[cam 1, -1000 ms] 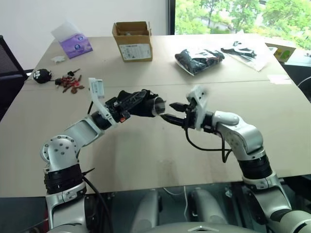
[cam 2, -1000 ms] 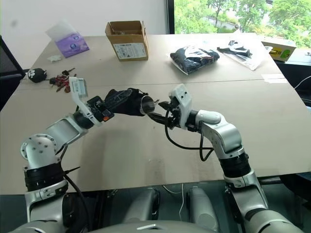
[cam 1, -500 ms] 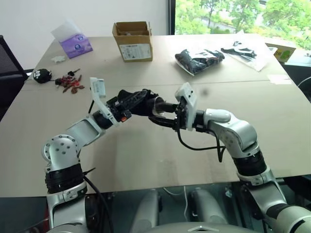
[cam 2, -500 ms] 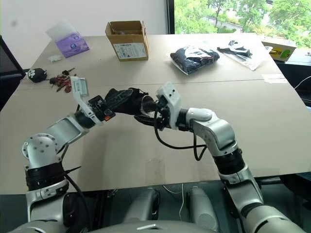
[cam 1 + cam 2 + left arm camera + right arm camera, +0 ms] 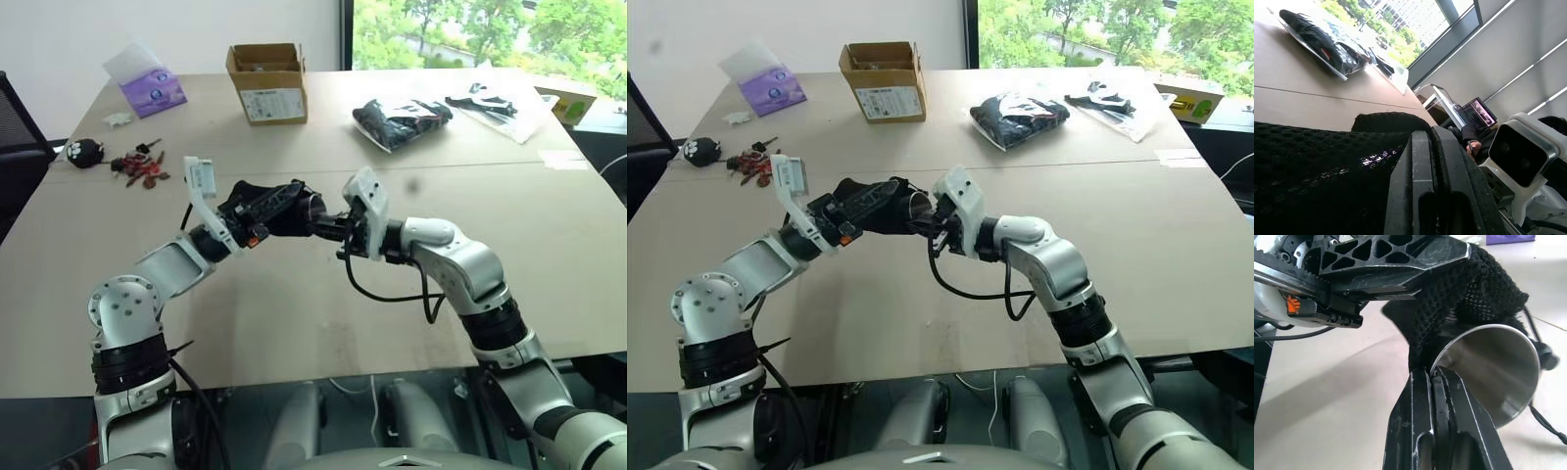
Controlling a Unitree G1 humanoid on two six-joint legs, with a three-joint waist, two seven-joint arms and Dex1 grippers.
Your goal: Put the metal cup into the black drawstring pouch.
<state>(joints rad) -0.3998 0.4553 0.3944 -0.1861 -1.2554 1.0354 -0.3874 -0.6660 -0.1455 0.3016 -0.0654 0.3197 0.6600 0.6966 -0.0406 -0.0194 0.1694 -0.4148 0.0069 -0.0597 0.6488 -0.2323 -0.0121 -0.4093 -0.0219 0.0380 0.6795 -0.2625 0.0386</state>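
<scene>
My left gripper (image 5: 292, 196) holds the black drawstring pouch (image 5: 282, 223) in the air above the table's middle, shut on its mesh fabric. The metal cup (image 5: 1493, 367) sits in the pouch with its shiny open mouth sticking out of the pouch's mouth; a cord (image 5: 1540, 350) trails past it. My right gripper (image 5: 319, 221) comes in from the right and is shut at the edge of the pouch's mouth, right where the fabric meets the cup's rim. In the right wrist view the left fingers (image 5: 1391, 259) lie across the pouch (image 5: 1474, 289).
On the table (image 5: 294, 313) behind stand a cardboard box (image 5: 266, 83) and a purple tissue pack (image 5: 152, 88). A clear bag of black items (image 5: 402, 119) lies at the back right. A small black plush toy (image 5: 85, 151) and red trinkets (image 5: 142, 168) lie far left.
My right gripper has moved left up to the pouch's mouth and gone from open to shut there. The left gripper with the pouch has stayed in place.
</scene>
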